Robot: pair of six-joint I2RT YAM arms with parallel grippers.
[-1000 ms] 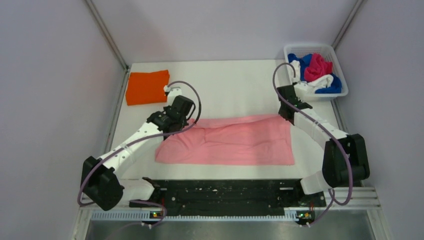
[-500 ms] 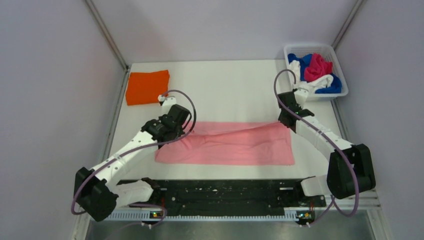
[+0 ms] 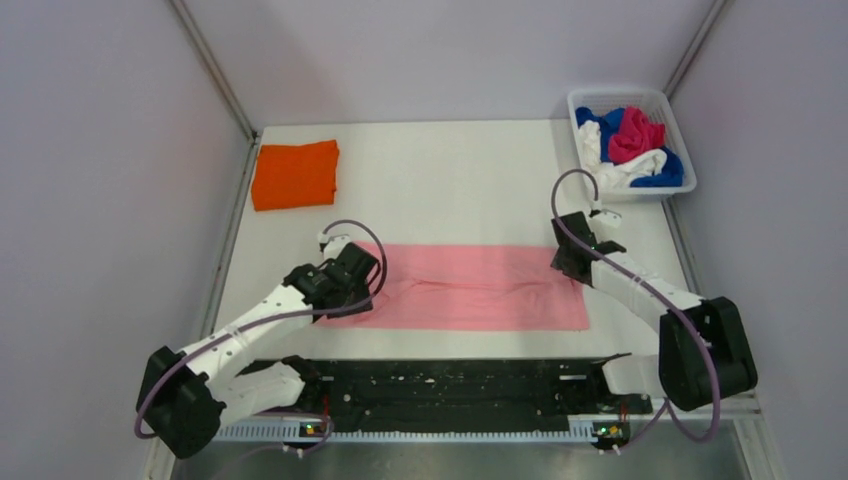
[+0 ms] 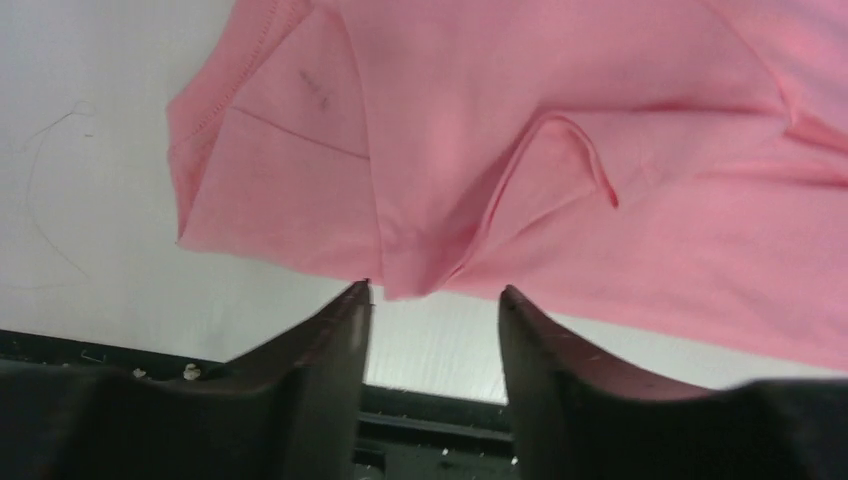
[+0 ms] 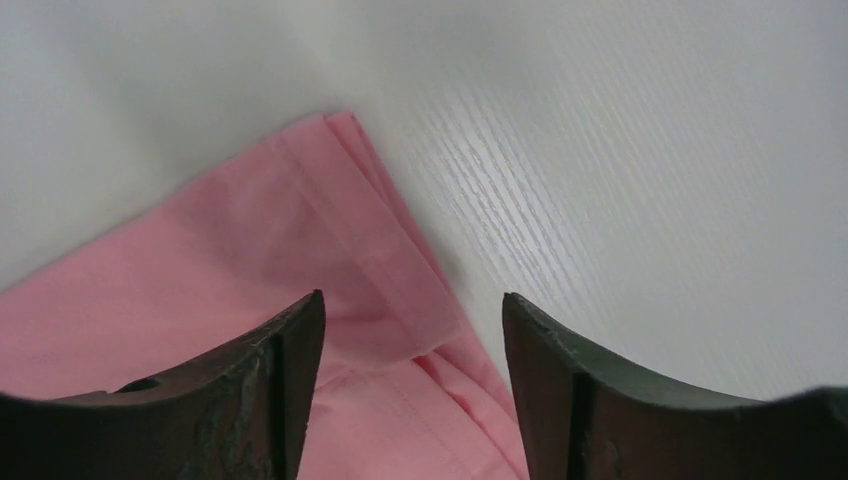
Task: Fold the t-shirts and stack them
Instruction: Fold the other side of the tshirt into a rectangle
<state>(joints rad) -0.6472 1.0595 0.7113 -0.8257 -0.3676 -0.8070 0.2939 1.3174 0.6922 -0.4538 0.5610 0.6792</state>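
Now the light pink t-shirt lies as a long folded band across the near worktop. The left pincer is at its left end and the right pincer at its right, both spread wide and clamping nothing. If either closes on the top layer alone, the fold would likely peel open or skew. The left wrist view shows a loose pucker that the overhead view flattens out. Only overhead shows the folded orange t-shirt and the basket of unfolded tees.

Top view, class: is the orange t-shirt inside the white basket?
No, the orange t-shirt lies folded on the table at far left, apart from the basket.
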